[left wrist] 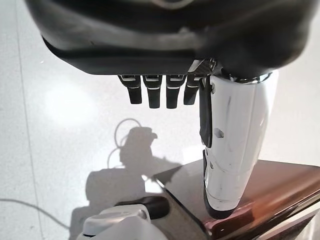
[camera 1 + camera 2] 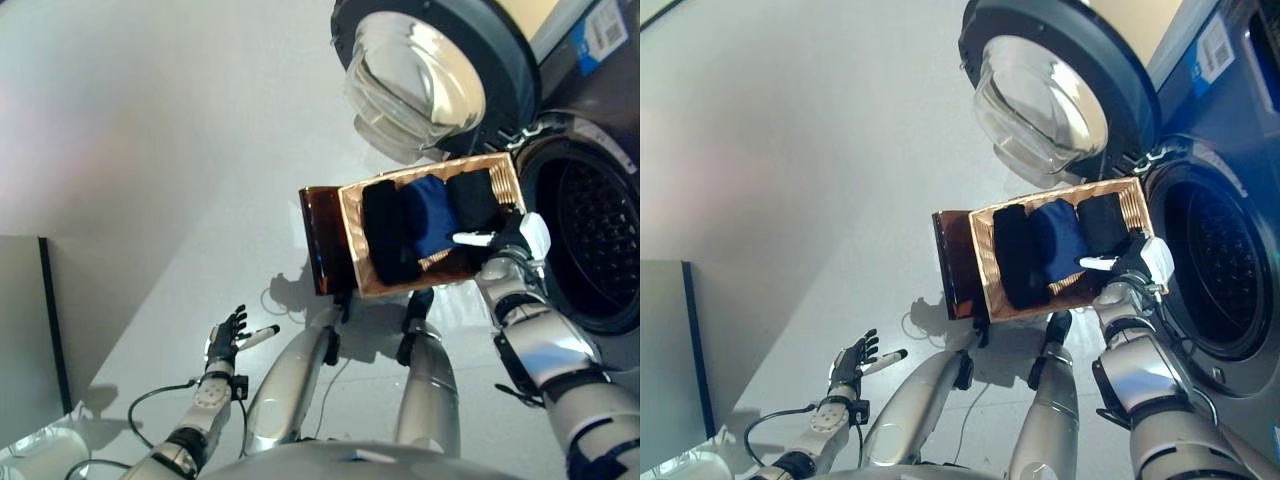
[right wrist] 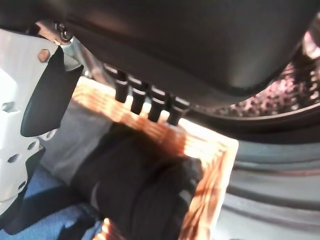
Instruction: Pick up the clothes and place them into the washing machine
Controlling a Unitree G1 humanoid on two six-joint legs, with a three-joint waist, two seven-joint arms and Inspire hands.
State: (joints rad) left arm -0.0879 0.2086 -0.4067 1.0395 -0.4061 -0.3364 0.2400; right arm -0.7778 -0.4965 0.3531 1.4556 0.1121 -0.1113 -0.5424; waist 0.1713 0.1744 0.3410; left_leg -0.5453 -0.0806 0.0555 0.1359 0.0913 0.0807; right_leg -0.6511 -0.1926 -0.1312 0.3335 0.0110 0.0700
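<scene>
Centrally, the clothes [image 2: 430,225] were seen packed in a wicker basket [image 2: 352,240]. The right hand [image 2: 510,238] was poised at its right rim, fingers straight, gripping nothing. The left hand [image 2: 228,338], lower left, was spread empty. The washing machine [image 2: 590,235] was cut off at right.

Black and blue folded clothes [image 2: 425,228] lie side by side just beside the right hand [image 2: 512,240], washing machine [image 2: 590,240] door open beyond.
</scene>
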